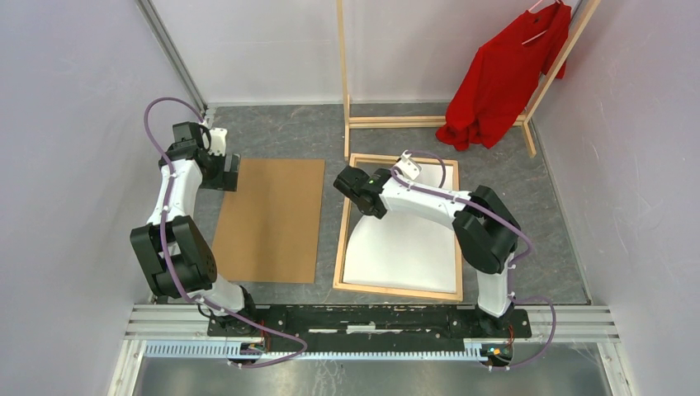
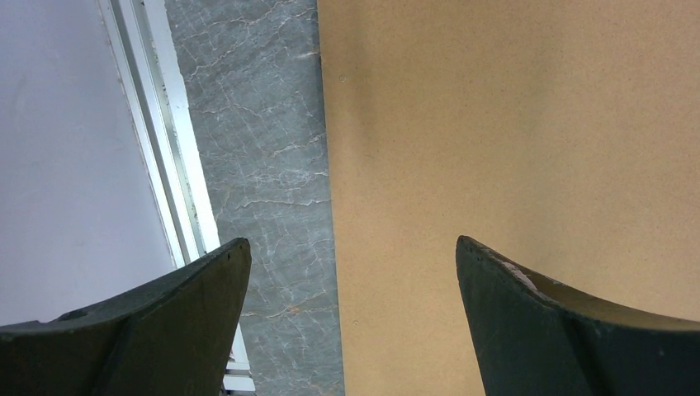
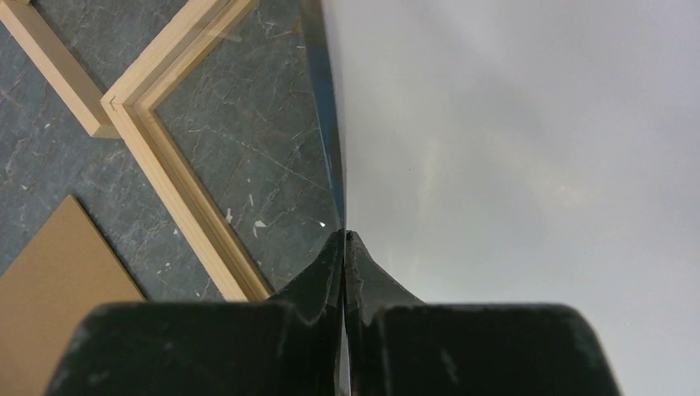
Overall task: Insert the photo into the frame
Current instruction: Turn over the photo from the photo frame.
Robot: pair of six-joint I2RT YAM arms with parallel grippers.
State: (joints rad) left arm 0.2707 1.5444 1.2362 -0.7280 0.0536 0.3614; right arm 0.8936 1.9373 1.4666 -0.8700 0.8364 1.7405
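Observation:
The photo (image 1: 404, 247) shows its plain white reverse and lies inside the light wooden frame (image 1: 339, 243) on the grey table. My right gripper (image 1: 347, 185) is shut on the photo's far left edge, which it holds raised off the frame. In the right wrist view the fingertips (image 3: 344, 233) pinch the thin sheet edge-on. The white photo (image 3: 512, 148) fills the right of that view, and the frame's corner (image 3: 165, 157) sits to the left. My left gripper (image 1: 231, 173) stands open and holds nothing; it hangs over the left edge of the brown backing board (image 2: 512, 124).
The brown cardboard backing board (image 1: 272, 219) lies flat left of the frame. A wooden clothes rack (image 1: 344, 99) with a red shirt (image 1: 508, 78) stands at the back. A metal rail (image 2: 157, 140) and a pale wall border the table on the left.

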